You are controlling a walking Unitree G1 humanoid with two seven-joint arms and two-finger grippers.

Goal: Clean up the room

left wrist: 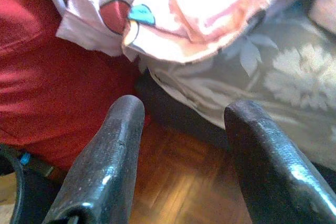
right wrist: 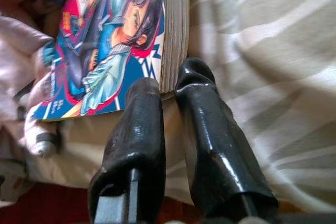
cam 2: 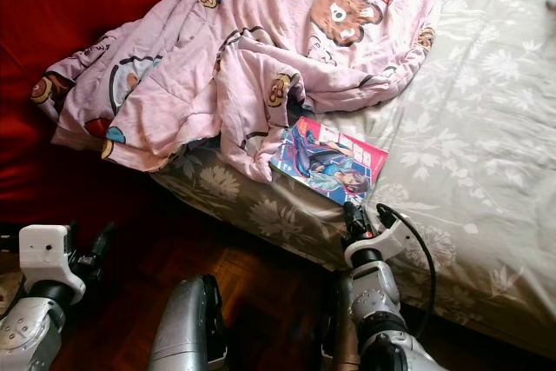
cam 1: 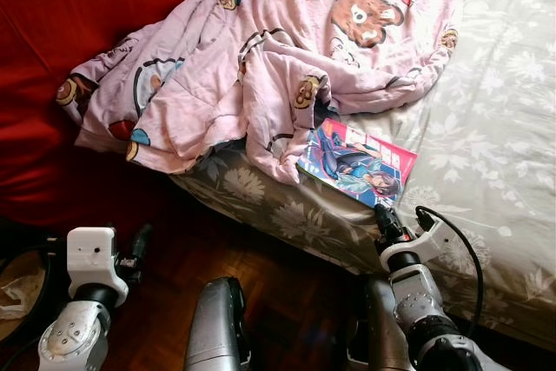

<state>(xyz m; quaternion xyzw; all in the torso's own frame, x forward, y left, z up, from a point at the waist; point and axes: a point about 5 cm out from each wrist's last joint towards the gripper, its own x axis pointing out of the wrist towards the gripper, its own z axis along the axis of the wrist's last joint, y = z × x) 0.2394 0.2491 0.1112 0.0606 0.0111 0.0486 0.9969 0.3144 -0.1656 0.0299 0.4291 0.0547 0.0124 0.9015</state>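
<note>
A manga book with a blue and red cover lies flat near the edge of the bed, partly tucked under a crumpled pink cartoon-print blanket. My right gripper is at the bed's edge just below the book. In the right wrist view its fingers stand close together. Their tips touch the book's near corner. My left gripper is open and holds nothing. It is held high over the wooden floor beside the bed, also seen as the left gripper in the left eye view.
A red fabric mass fills the left side next to the bed. The blanket's edge hangs over the bed's corner toward it. My two silver legs stand on the dark parquet before the bed. A pale crumpled item lies at the far left.
</note>
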